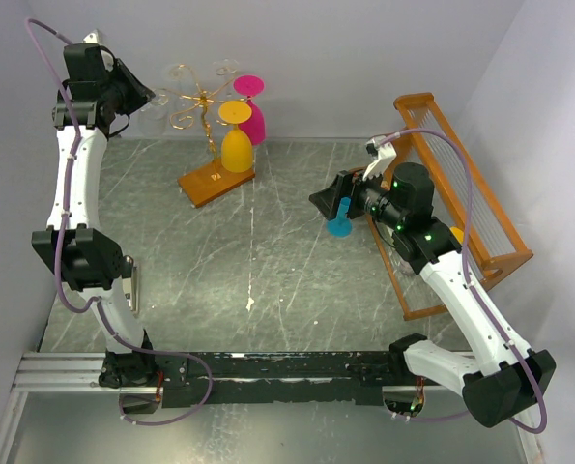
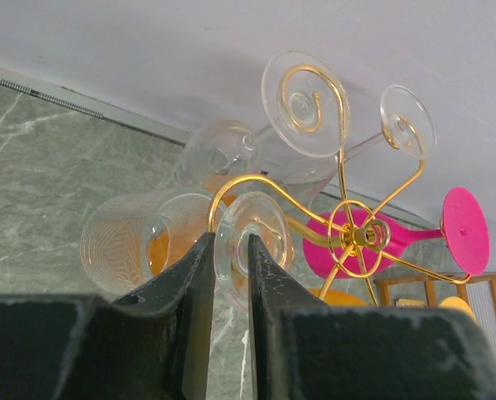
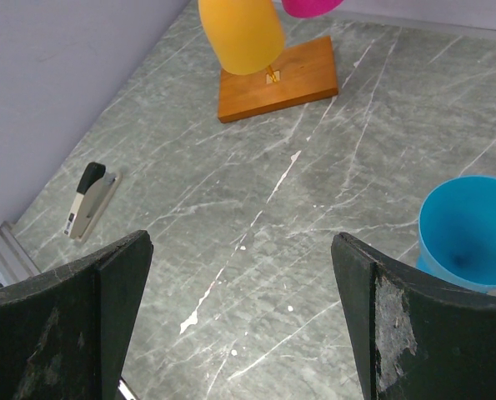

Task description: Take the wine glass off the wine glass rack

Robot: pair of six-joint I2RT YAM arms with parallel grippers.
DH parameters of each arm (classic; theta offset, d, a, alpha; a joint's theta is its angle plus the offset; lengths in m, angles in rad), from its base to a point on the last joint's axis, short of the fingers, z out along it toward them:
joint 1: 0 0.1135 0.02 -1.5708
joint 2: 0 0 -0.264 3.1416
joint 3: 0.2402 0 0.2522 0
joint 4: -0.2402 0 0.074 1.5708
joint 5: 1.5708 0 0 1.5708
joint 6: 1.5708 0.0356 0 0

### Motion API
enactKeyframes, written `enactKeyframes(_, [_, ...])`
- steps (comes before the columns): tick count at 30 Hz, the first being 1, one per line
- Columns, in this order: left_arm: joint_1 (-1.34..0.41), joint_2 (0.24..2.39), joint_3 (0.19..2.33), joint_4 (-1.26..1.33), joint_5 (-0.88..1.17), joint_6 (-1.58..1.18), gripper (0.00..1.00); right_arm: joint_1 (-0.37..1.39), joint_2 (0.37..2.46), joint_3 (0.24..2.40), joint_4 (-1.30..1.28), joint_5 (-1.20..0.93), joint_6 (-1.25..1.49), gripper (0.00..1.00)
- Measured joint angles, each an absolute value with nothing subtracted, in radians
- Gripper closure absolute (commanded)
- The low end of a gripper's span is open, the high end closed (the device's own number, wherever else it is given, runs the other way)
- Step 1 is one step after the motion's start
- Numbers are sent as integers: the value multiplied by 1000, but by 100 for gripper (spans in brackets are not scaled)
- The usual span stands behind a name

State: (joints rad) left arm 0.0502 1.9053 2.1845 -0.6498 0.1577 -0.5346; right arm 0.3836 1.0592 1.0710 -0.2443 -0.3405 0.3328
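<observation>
The wine glass rack [image 1: 205, 99] is a gold wire stand on a wooden base [image 1: 216, 179] at the back left. Clear, yellow [image 1: 236, 145] and pink [image 1: 253, 111] glasses hang upside down from its scrolled arms [image 2: 356, 235]. My left gripper [image 2: 231, 237] reaches up at the rack's left side [image 1: 150, 97]. Its jaws stand narrow around the round foot of a clear wine glass [image 2: 273, 229], whose bowl [image 2: 131, 246] lies to the left. Whether the pads press on the glass I cannot tell. My right gripper [image 3: 241, 242] hangs open over a blue cup in the top view [image 1: 324, 200].
A blue cup [image 3: 468, 229] stands just below my right gripper, beside a larger orange wooden-framed rack [image 1: 461, 193] with clear slats. A stapler [image 3: 89, 200] lies near the left arm. Grey walls close in behind and left of the gold rack.
</observation>
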Motion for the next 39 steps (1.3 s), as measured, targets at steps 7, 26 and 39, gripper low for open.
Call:
enactKeyframes(7, [51,1905,2185,-648,168,-563,93,384,1063,1071,-244,-341,337,11])
enactKeyframes(26, [98,1833,2016,-510,233,-819,93,384,1063,1071,-244,-340,337,11])
enactKeyframes(39, [132,1828,1975,-443,295,-933,93,384,1063,1071,-245,-340,337,10])
